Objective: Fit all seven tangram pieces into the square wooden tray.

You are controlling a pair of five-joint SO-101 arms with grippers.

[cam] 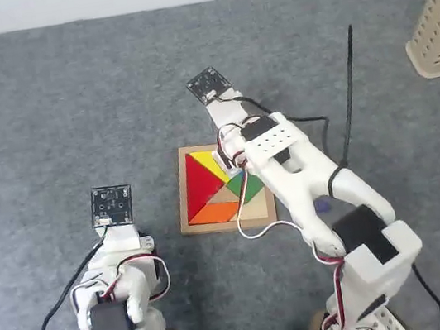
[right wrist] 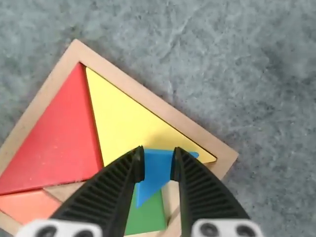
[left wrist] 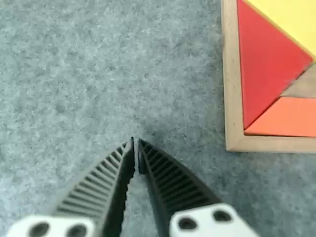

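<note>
If the blue piece [right wrist: 148, 186], clamped in the right gripper [right wrist: 157, 165], is released crooked, it could be left tilted on the yellow piece [right wrist: 128, 123].

Overhead plus close wrist views above tray [cam: 181, 196]

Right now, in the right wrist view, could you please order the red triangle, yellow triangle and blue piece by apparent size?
1. red triangle and yellow triangle: look alike, so tied.
2. blue piece: smallest, though the right end effector partly hides it.
</note>
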